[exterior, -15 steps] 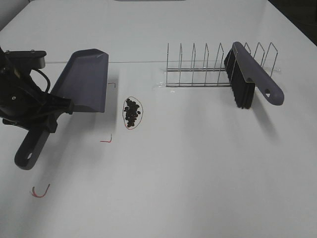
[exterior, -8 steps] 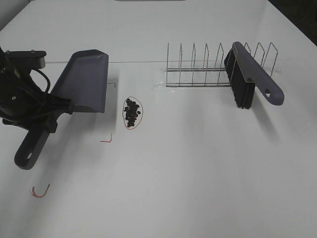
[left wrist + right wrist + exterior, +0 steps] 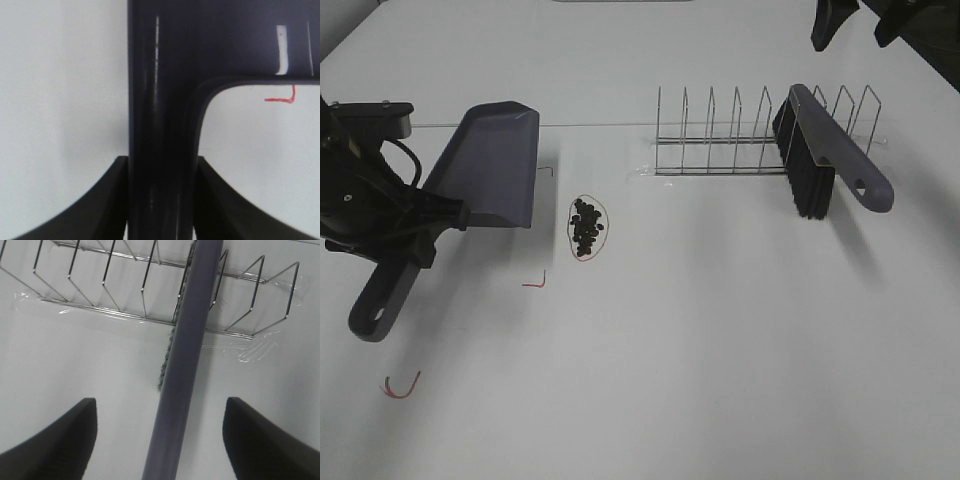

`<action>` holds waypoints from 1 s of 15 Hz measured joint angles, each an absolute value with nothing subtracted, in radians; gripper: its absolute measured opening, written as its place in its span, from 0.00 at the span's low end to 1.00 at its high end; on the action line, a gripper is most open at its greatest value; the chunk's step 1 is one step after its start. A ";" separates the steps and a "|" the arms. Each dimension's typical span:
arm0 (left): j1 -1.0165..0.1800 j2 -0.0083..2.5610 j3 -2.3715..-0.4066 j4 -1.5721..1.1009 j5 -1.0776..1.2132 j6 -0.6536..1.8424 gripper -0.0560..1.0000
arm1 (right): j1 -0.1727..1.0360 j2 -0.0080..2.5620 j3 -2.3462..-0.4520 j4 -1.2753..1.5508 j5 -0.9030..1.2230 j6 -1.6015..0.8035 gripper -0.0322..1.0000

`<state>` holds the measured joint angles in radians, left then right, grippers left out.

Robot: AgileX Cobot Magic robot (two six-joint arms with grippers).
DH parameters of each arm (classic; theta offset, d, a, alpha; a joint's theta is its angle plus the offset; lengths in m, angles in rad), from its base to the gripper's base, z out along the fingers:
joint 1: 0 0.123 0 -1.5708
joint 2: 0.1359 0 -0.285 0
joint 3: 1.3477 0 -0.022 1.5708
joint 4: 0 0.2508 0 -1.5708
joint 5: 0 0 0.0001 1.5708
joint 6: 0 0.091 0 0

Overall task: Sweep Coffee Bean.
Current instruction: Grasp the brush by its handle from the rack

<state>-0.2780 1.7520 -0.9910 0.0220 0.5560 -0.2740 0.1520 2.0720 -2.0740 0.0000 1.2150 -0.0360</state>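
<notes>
"How far along is the sweeping?"

"Barely begun, I'd say. The coffee beans (image 3: 586,226) lie in one small heap on the white table (image 3: 720,350). They're near the front lip of the dustpan (image 3: 490,165) with a gap between, and none are in the pan."

"Is the pan held?"

"Yes. The left gripper (image 3: 161,170) has its fingers pressed onto the dustpan's handle from both sides, with the lip facing the heap."

"And the brush?"

"The brush (image 3: 830,160) sits in the wire rack (image 3: 720,130), bristles down. The right gripper (image 3: 858,20) hovers high above it with fingers spread wide. The handle lies below the gap between them, and they touch nothing."

"So what's left?"

"Nearly all of it, by my reckoning. It has to grasp the brush, lift it clear of the rack, carry it across to the heap and push the beans into the pan."
</notes>
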 joint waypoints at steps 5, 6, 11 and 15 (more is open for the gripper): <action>-0.278 1.752 -0.991 0.022 0.559 -0.274 0.38 | 0.152 2.222 -2.110 -0.040 1.217 -0.016 0.69; -0.278 1.752 -0.991 0.022 0.559 -0.274 0.38 | 0.152 2.243 -2.110 -0.044 1.219 -0.006 0.69; -0.278 1.752 -0.991 0.022 0.560 -0.274 0.38 | 0.152 2.289 -2.110 -0.046 1.188 0.039 0.69; -0.278 1.752 -0.991 0.022 0.560 -0.274 0.38 | 0.152 2.338 -2.111 -0.047 1.145 0.041 0.69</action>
<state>-0.2780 1.7520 -0.9910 0.0220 0.5600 -0.2740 0.1520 2.3380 -2.1110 -0.0470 1.1450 0.0410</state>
